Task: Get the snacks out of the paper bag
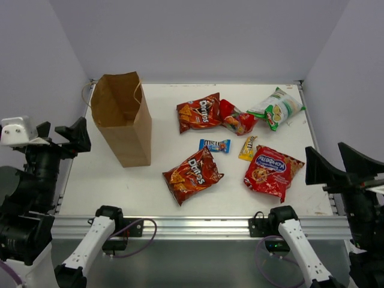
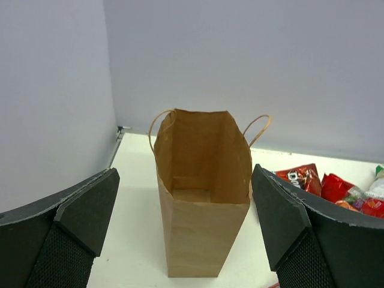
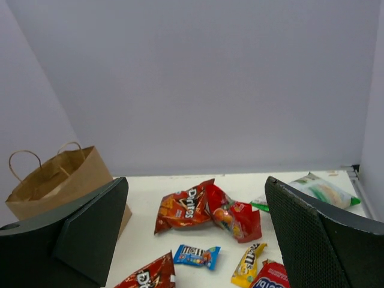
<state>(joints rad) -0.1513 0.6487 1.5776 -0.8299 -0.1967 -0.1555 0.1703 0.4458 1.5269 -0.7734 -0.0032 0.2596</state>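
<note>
A white table [image 1: 162, 102] sits inside pale grey walls [image 1: 198, 36], with an aluminium rail [image 1: 192, 227] along its near edge. The paper bag [image 1: 123, 120] stands upright at the far left of the table, mouth open, its twisted handles [image 2: 258, 129] sticking up from the rim. The left wrist view looks down into it and shows the brown inner walls and floor. The snacks all lie flat on the table to the right of the bag, well apart from it. One Doritos bag [image 1: 200, 112] lies far and central, and a small red bag [image 1: 236, 119] touches its right edge. A green-white chip bag [image 1: 277, 108] lies just beyond that, near the far right corner. In the middle are a blue candy packet [image 1: 214, 145] and, to its right, a yellow candy packet [image 1: 248, 148], close together but apart. The second Doritos bag [image 1: 192, 174] lies near the front, just below the blue packet. The red cookie bag [image 1: 271, 171] lies to its right, with its top edge just beside the yellow packet. The left gripper [image 1: 62, 133] hangs off the table's left edge, facing the bag, its jaws spread wide and holding nothing. The right gripper [image 1: 335, 165] hangs off the right edge near the cookie bag, also spread wide and holding nothing.
</note>
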